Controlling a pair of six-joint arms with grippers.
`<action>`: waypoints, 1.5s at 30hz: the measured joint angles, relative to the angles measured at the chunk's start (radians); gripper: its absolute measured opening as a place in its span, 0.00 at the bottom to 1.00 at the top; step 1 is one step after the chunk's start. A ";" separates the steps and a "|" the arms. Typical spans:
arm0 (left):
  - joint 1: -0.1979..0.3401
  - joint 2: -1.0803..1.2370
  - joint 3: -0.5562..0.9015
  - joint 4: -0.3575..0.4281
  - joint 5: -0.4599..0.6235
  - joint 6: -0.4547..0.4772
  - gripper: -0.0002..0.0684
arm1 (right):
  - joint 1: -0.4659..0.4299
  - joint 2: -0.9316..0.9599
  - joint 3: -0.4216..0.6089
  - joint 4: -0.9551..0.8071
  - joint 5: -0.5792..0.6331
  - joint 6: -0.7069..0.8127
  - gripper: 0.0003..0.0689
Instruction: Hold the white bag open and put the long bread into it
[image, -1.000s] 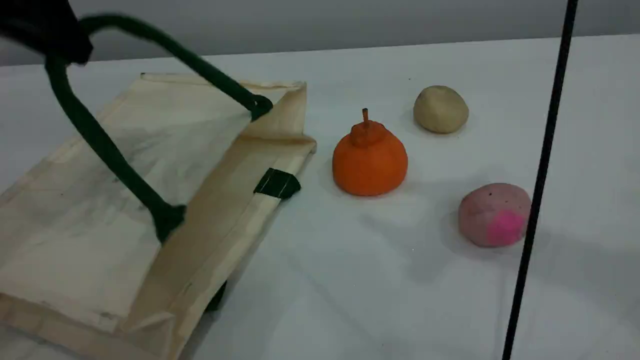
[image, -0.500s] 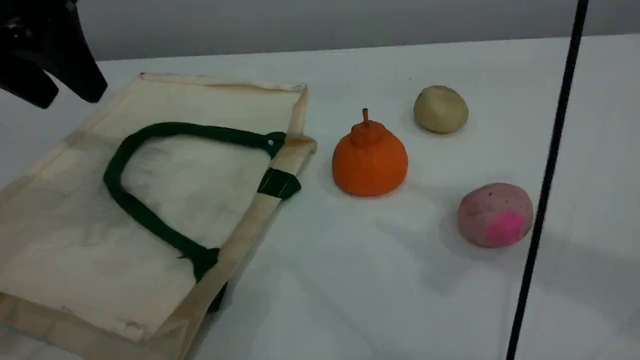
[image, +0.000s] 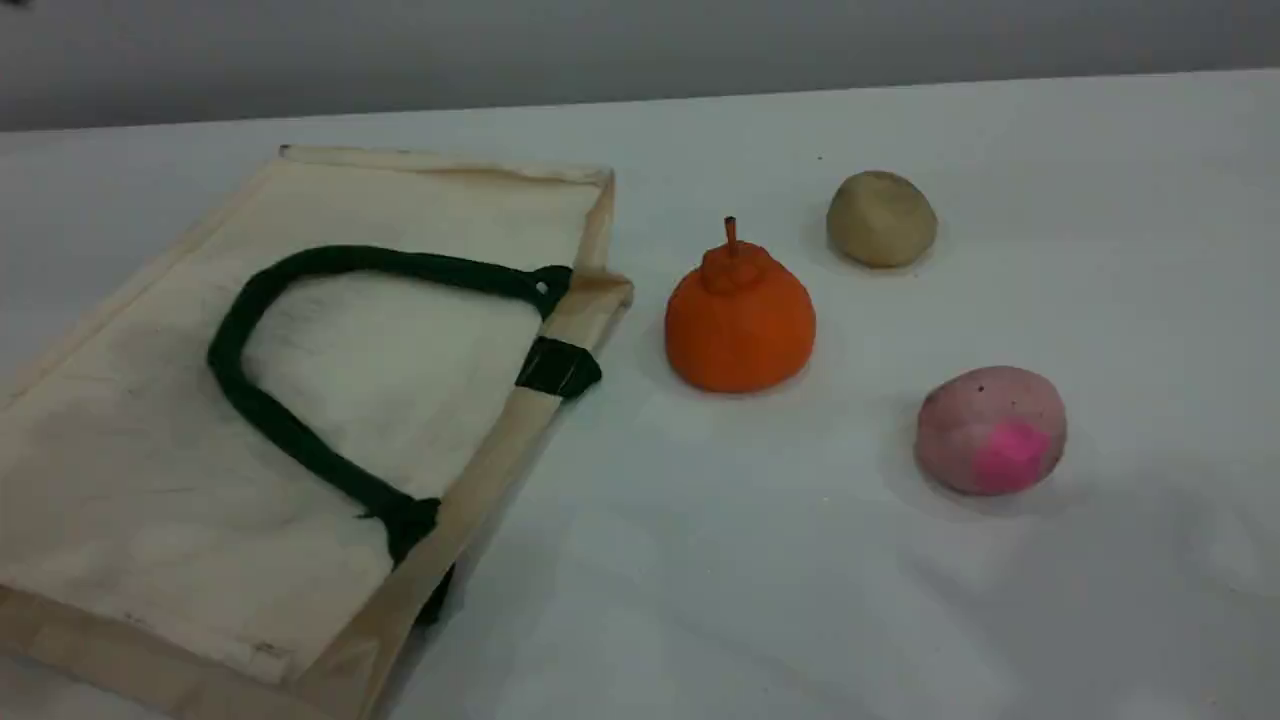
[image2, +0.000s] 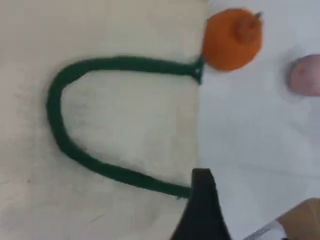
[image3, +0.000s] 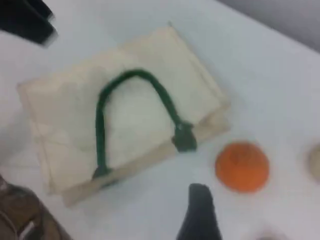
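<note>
The white bag (image: 300, 400) lay flat on the bench's left side, mouth shut, its dark green handle (image: 300, 440) flopped loose across the top panel. Beside the mouth sat the orange pumpkin piece (image: 740, 320), just off the rim; the round beige bun (image: 881, 218) sat toward the far edge, the pink ball (image: 990, 430) nearer the front right, both well apart from the bag. And the long bread? Nowhere in sight on the open bench; whether it lay inside the bag could not be told.

Neither arm showed in the scene view. Each wrist view gave one dark fingertip of its own, the right view also the other arm's dark gripper; the left tool (image2: 202, 210) above the bag's mouth edge, the right tool (image3: 200, 215) high over the bench. Both stood spread wide, holding nothing.

My read on handling: that canvas looked soft, light and limp, sure to sag shut unless lifted. The thick rope handle seemed the best grab, at the top of its loop, away from the stitched ends.
</note>
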 joint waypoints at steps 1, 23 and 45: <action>0.000 -0.029 0.000 -0.001 0.012 0.000 0.74 | 0.001 -0.018 0.014 -0.003 0.005 0.016 0.72; 0.000 -0.737 0.109 0.003 0.156 -0.139 0.74 | 0.001 -0.601 0.285 -0.030 0.156 0.164 0.72; 0.000 -1.220 0.305 0.329 0.252 -0.319 0.74 | 0.001 -1.038 0.547 -0.397 0.179 0.489 0.71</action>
